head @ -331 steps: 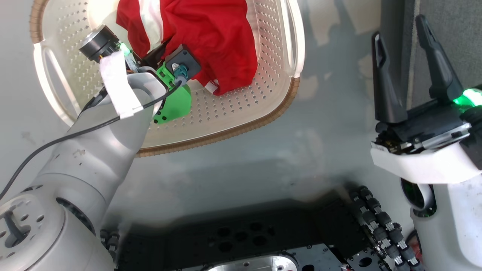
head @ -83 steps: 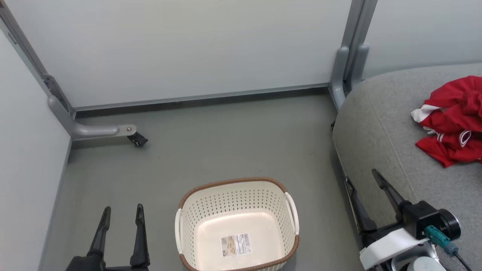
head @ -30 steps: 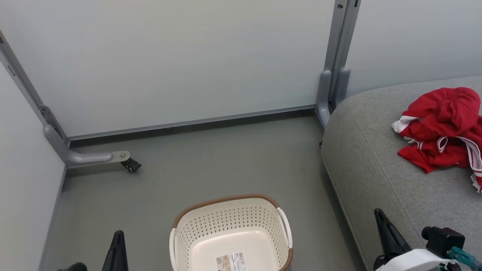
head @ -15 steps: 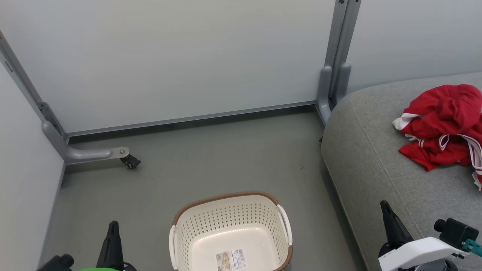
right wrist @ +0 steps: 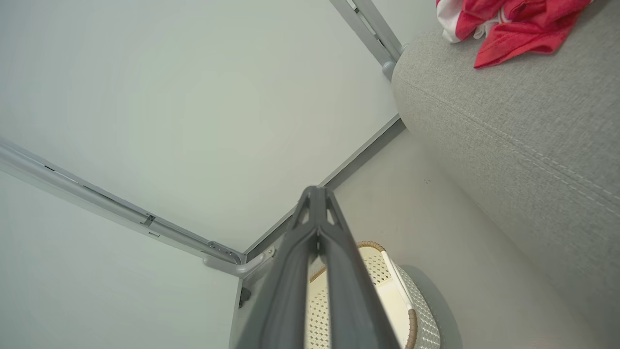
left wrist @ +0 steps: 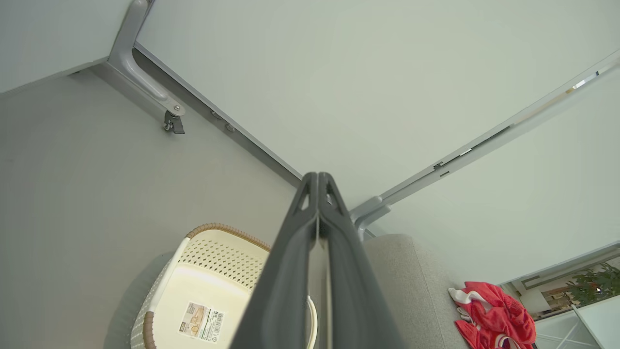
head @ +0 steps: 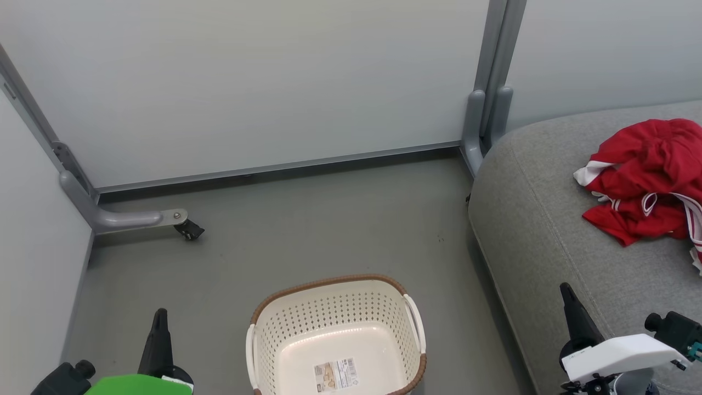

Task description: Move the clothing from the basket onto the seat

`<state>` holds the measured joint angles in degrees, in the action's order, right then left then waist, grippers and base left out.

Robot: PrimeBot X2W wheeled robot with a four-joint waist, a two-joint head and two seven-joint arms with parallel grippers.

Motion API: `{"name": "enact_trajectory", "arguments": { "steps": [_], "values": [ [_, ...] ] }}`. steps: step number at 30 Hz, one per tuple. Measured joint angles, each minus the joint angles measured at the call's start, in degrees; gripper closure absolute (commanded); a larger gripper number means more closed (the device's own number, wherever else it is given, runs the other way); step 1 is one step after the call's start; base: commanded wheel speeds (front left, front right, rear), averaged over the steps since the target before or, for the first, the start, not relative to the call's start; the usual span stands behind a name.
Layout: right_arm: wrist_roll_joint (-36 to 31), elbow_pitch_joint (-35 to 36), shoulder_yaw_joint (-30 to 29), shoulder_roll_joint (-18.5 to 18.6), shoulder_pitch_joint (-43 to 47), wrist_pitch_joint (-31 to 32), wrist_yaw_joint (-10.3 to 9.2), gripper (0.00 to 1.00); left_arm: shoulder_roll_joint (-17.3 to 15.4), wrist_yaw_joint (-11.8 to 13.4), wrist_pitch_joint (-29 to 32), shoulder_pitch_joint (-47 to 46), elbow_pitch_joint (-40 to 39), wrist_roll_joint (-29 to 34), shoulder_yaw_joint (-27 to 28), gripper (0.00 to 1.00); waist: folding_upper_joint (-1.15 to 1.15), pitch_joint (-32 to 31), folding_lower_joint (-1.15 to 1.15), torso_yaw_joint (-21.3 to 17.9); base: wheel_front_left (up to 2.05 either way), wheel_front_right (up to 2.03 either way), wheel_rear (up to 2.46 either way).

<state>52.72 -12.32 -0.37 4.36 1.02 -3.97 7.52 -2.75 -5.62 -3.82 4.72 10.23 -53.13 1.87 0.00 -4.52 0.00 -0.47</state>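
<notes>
The seat [head: 548, 230], a broad grey cushion with a stitched seam running along its rounded edge, lies to the right of the basket and rises above it, which is why it serves as the drop-off. It is wide enough to take a loose heap without careful aiming. The basket [head: 329, 281] stands upright on the grey floor [head: 307, 219], close beside the seat's edge but apart from it. Its cream perforated walls and brown woven-look rim are open to the head view. Its bottom is bare, so the carrying part of the task looks finished. The clothing [head: 647, 170] lies well away from the basket, up on the seat and to the basket's far right. It is a crumpled red pile with a white panel at its basket-side edge and white stripe trim curling out on the far side, and it is slack and unfolded, as soft fabric lies when dropped. The left pincer [left wrist: 318, 179] hangs low on the basket's left with its fingers pressed together on nothing. The right pincer [right wrist: 317, 191], on the basket's right by the seat's near edge, is likewise closed and empty. With nothing left to fetch, both seem simply parked clear of the basket. A paper label [head: 335, 374] sits flat on the basket's bottom.
</notes>
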Motion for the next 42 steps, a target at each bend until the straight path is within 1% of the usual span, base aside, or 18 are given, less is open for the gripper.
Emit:
{"name": "enact_trajectory", "arguments": {
  "steps": [22, 42],
  "values": [
    [14.1, -0.6, -2.0, -0.4, -2.6, 3.6, 0.00, 1.00, 0.0, -0.5, 3.6, -3.7, 1.4, -13.8, 1.6, 1.00, 0.00, 1.3, 0.00, 0.1, 0.00, 0.00, 0.00],
    [24.6, -1.1, -3.6, -0.8, -4.3, 6.3, -0.02, 1.00, 0.0, -1.0, 6.3, -6.6, 2.5, -24.1, 2.8, 1.00, 0.00, 2.5, 0.00, 0.2, 0.00, 0.00, 0.00]
  ]
}}
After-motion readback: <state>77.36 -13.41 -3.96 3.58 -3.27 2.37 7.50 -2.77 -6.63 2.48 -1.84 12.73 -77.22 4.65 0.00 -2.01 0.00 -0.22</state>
